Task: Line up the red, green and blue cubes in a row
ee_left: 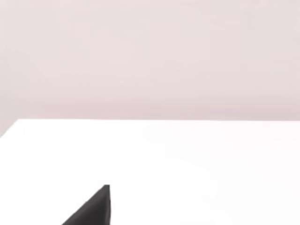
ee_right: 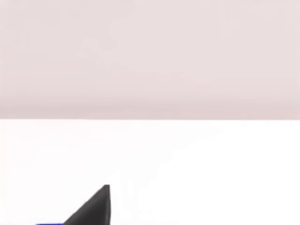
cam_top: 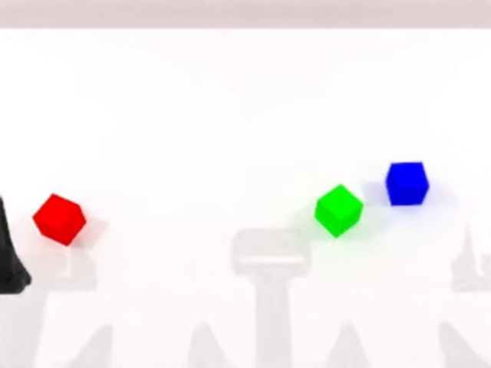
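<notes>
Bright, washed-out white table [cam_top: 230, 115]; soft grey shadows along its near edge.

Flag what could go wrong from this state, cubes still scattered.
1. The green cube and blue cube sit close together on the table's right; jaws closing on one could nudge the other.
2. The red cube lies far left, rotated to the table edges; a grasp not matched to its faces could twist it.
3. The left gripper is barely in the top view, so approach is hard to verify.
</notes>
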Motion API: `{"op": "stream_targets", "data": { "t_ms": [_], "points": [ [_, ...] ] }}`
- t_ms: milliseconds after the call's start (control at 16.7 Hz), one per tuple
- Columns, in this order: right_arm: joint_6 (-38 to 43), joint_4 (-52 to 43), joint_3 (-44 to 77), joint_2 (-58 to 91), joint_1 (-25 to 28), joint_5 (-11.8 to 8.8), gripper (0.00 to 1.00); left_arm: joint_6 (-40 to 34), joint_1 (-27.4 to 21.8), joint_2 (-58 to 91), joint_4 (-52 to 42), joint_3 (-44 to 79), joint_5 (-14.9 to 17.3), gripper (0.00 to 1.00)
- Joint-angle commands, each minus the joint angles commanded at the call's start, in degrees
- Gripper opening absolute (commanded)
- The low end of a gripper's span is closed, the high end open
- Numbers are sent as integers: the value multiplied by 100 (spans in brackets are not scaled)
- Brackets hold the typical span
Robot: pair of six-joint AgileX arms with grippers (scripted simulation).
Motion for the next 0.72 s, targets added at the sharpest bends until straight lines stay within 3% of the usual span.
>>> {"op": "stream_targets", "data": {
  "t_ms": [360,720],
  "points": [
    [0,0,0,0,0,0,100,147,-46,596,-428,578,10,100],
    [0,0,0,0,0,0,100,687,-167,3297,-2014,2654,-1,100]
  ]
}}
